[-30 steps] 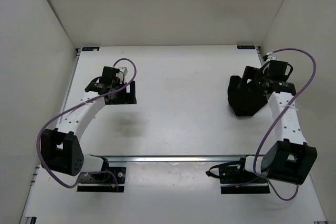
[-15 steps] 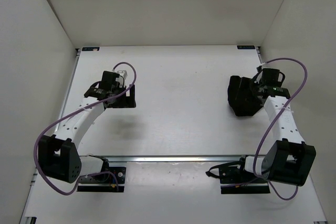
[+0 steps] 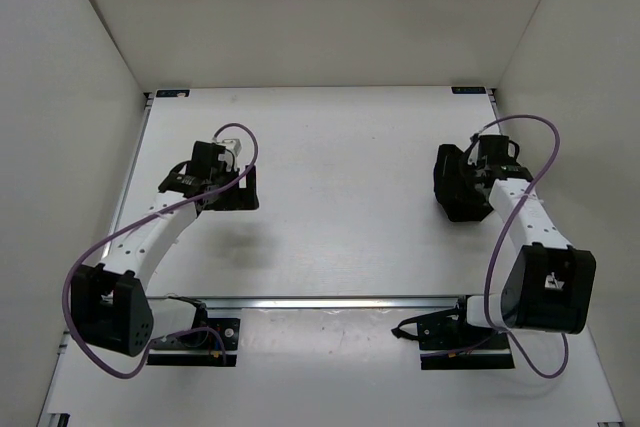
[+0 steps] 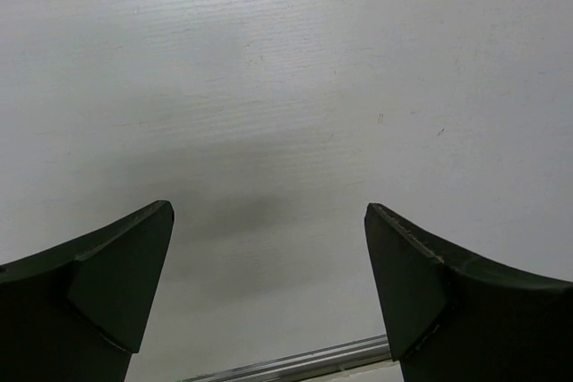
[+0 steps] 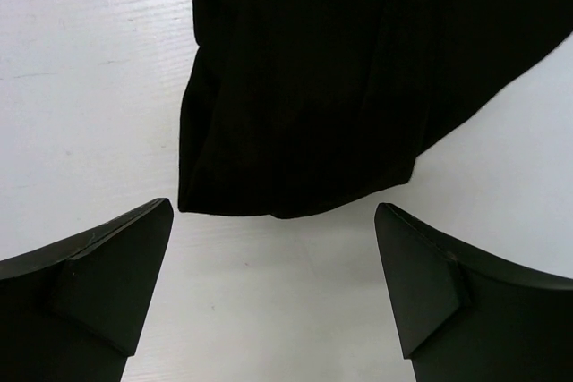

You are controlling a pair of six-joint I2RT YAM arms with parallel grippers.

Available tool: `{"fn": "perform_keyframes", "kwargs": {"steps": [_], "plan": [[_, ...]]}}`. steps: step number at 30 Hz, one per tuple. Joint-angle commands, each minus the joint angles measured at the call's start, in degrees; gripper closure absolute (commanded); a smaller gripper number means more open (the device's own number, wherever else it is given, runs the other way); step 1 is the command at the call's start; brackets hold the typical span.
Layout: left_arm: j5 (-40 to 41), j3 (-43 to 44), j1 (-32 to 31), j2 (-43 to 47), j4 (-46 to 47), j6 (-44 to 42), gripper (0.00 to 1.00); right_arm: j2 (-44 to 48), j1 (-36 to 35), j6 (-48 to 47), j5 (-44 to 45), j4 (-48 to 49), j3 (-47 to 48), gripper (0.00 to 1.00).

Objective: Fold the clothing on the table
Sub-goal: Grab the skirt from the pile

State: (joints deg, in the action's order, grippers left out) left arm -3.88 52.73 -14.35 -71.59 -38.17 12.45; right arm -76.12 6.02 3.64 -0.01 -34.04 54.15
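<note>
The white bench is wide and flat, and the black clothing lies on it in a crumpled heap on the right side. The right tool hangs low at the edge of this heap, its two fingers spread wide with nothing between them, and the hem of the cloth is just ahead of the fingertips. The left tool is well apart from the clothing, over the left part of the bench, also released and grasping nothing.

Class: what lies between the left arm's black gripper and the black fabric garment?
Only bare, flat white table, faintly smudged, separates the left gripper from the bunched black fabric clothing; the top view shows it.
</note>
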Motion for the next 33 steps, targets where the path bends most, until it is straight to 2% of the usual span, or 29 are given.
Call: {"fn": "perform_keyframes", "kwargs": {"steps": [1,8,11,14,16,17,18,20,22,24,27,30,32,33], "plan": [[-1.2,0.6,0.5,0.2,1.3,-0.8,0.01,-1.5,-1.7,0.7,-1.3,4.3,-1.0,0.08],[-1.7,1.0,0.5,-1.4,2.0,-1.0,0.02,-10.1,-10.6,2.0,8.3,3.2,1.7,0.07],[-1.7,1.1,0.9,-2.1,1.3,-1.2,0.02,-13.4,-10.2,2.1,8.8,2.2,3.6,0.16],[-1.5,1.3,1.1,-2.4,1.4,-1.9,0.01,-15.4,-9.4,3.0,10.8,1.0,5.5,0.29],[-1.7,1.3,1.3,-2.6,1.5,-1.8,0.01,-14.5,-9.6,3.0,12.1,1.0,5.9,0.43],[-1.9,0.8,1.3,-2.5,1.6,-1.8,0.02,-14.2,-9.6,2.8,13.2,2.0,5.8,0.57],[-1.8,0.7,1.3,-2.8,1.6,-1.8,0.01,-13.9,-9.2,2.6,14.2,1.8,6.6,0.64],[-2.2,1.1,1.2,-2.9,1.8,-1.8,0.01,-13.4,-8.9,3.0,14.5,2.5,7.1,0.94],[-2.5,1.1,1.2,-3.6,2.0,-1.9,0.01,-13.4,-8.0,3.0,13.1,1.4,9.2,1.0],[-3.3,1.3,1.3,-4.0,2.7,-1.7,0.01,-14.1,-7.6,2.3,9.4,-0.4,12.5,1.0],[-4.3,2.0,1.2,-4.9,3.5,-1.5,0.01,-15.0,-10.7,0.2,2.2,-2.4,20.3,0.99],[-4.9,2.5,1.3,-5.7,4.1,-1.2,0.02,-18.3,-17.2,1.6,-3.1,-4.9,33.0,1.0],[-4.4,3.0,1.6,-5.5,4.7,-0.5,0.01,-22.0,-21.2,2.8,-9.8,-7.6,48.5,1.0],[-3.9,3.2,2.5,-5.4,4.6,-0.5,0.02,-24.8,-23.9,3.1,-10.9,-9.7,52.9,1.0]]}}
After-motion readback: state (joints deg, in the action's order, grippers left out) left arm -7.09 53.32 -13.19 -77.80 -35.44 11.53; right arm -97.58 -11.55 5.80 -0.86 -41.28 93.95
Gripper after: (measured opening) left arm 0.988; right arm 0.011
